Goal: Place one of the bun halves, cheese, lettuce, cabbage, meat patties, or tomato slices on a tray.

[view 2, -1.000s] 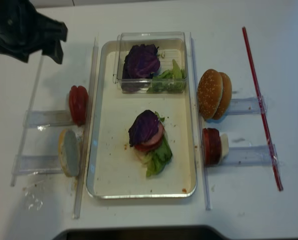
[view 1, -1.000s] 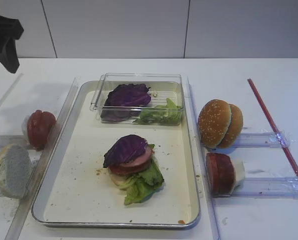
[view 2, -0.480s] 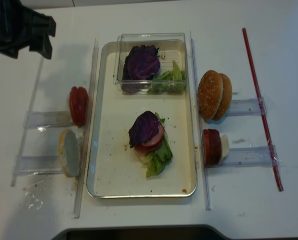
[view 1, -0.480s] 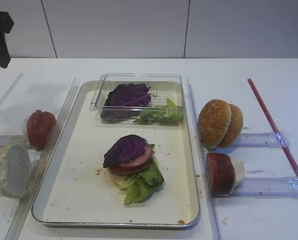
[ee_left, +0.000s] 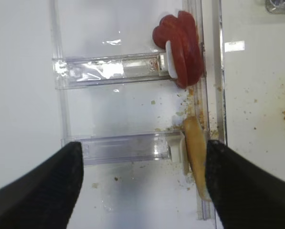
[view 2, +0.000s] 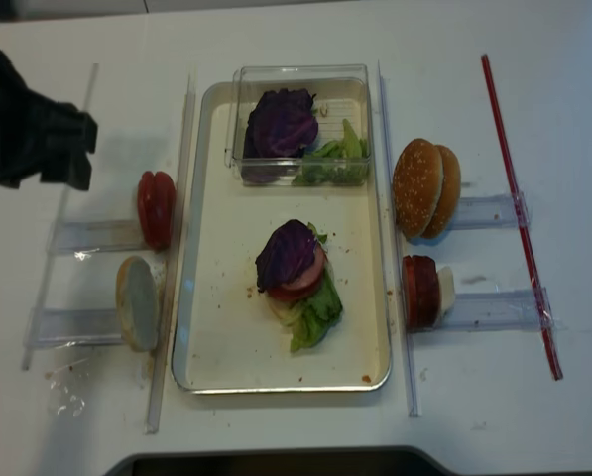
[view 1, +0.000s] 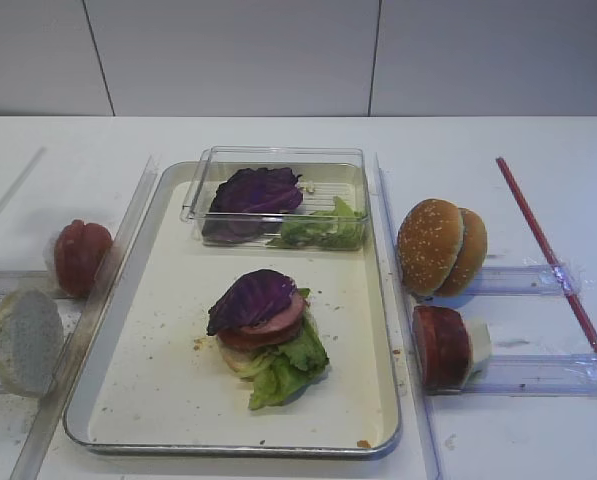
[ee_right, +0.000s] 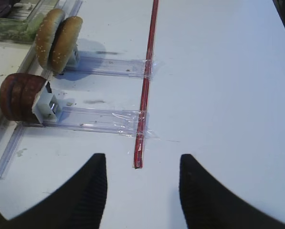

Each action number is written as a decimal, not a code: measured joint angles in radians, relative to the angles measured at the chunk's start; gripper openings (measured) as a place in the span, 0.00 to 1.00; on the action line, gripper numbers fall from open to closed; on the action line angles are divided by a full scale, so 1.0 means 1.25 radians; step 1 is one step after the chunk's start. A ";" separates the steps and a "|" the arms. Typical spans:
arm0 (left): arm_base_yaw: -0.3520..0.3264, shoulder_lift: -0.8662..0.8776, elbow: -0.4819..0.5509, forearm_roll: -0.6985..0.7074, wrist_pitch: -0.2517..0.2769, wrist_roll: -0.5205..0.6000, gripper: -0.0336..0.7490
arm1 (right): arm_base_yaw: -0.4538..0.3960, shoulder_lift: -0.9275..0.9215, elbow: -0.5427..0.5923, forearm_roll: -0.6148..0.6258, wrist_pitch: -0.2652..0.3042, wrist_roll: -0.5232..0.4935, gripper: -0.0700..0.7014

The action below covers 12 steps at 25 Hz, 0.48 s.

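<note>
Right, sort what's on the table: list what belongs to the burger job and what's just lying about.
Job:
- large silver metal tray
- stacked burger topped with dark purple cabbage leaf
- two sesame bun halves on edge
- pale bun half
- red tomato slices
- dark red patties
- clear plastic box of cabbage and lettuce

Lying about:
- long red stick
- clear plastic rails
</note>
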 joint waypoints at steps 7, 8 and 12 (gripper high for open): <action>0.000 -0.142 0.111 0.000 0.002 0.000 0.65 | 0.000 0.000 0.000 0.000 0.000 0.000 0.59; 0.000 -0.164 0.127 0.000 0.002 0.000 0.64 | 0.000 0.000 0.000 0.000 0.000 0.000 0.59; 0.000 -0.246 0.180 -0.017 0.003 0.000 0.64 | 0.000 0.000 0.000 0.000 0.000 0.000 0.59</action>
